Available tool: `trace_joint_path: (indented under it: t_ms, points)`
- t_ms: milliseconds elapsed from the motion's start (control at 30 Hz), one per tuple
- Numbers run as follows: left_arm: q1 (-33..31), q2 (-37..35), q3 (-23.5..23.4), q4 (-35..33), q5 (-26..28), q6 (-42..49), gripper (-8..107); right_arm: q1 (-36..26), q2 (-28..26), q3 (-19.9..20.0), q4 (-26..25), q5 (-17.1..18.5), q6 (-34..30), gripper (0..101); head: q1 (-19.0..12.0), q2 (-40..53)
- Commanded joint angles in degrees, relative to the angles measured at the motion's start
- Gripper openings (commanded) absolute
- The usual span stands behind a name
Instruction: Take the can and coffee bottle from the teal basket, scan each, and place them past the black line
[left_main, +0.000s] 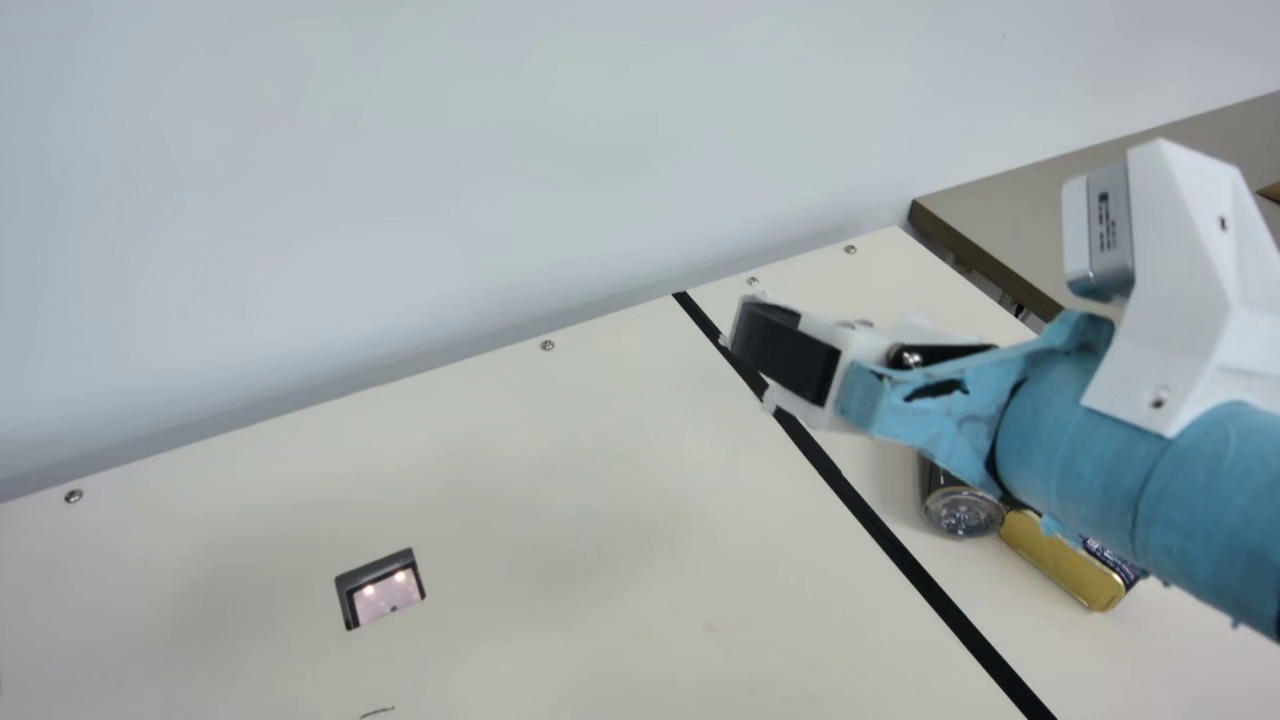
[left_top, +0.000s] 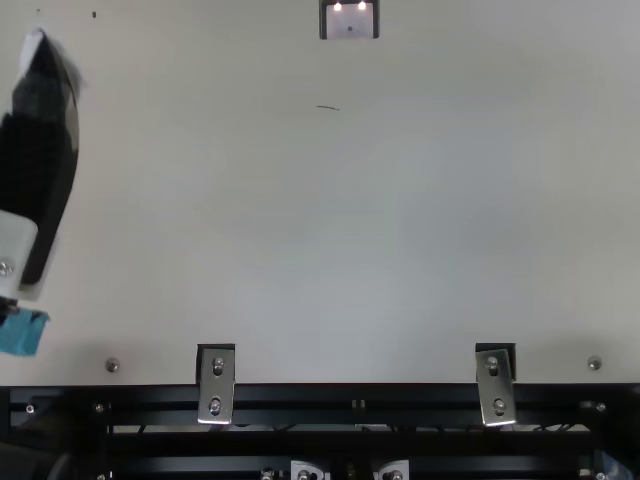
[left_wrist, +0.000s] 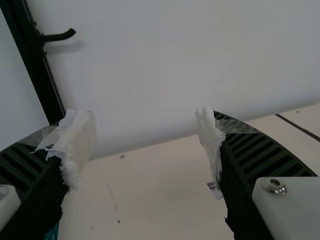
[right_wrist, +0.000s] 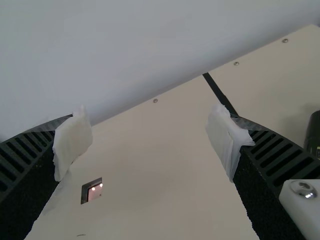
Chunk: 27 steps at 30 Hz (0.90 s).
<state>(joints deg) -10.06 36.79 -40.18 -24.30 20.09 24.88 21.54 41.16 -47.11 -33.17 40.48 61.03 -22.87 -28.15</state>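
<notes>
**Bottle (left_main: 962, 512), can (left_main: 1058, 562) past black line (left_main: 872, 518); right arm (left_main: 1090, 490) nearer**

Main: side by side under it, bottle's base toward you.
Top: your left gripper (left_top: 42, 55), well apart.
Left wrist: fingers wide, empty.
Right wrist: right gripper (right_wrist: 151, 142) wide, empty; bottle outside it.

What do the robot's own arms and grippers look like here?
The right arm has a light-blue covering and an angular white bracket with a small silver camera. The right gripper and left gripper each have black ribbed fingers, ragged white tip pads, clear tape and a white mount with a silver screw.
</notes>
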Motion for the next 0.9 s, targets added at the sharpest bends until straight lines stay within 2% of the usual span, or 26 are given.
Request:
trace_joint_path:
  t_ms: [0, 267, 533, 567, 667, 867]
  points:
    - [0.32, -1.46, 1.23, 0.81, 1.12, -1.79, 90, 0.18, -1.15, 1.90, -0.29, -0.16, 0.73, 101, -2.02, 0.50]
    - [1.11, -6.48, 6.17, 5.00, 4.92, -8.88, 90, -1.66, -5.89, 8.25, 1.39, -0.97, 2.20, 101, -2.02, 0.50]
    - [1.04, -9.26, 9.79, 10.29, 6.24, -16.59, 90, -10.58, -12.69, 15.47, 8.39, -2.32, 1.62, 101, -2.02, 0.50]
    - [1.12, -9.15, 9.46, 9.39, 6.10, -15.06, 90, -8.07, -11.43, 13.77, 6.44, -1.92, 1.98, 101, -2.02, 0.50]
    - [1.12, -9.18, 9.74, 10.22, 6.20, -16.57, 90, -10.54, -12.78, 15.54, 8.55, -1.83, 1.78, 101, -2.02, 0.50]
    - [1.12, -9.18, 9.74, 10.22, 6.33, -16.57, 90, -10.65, -12.78, 15.54, 8.62, -2.03, 1.78, 101, -2.02, 0.50]
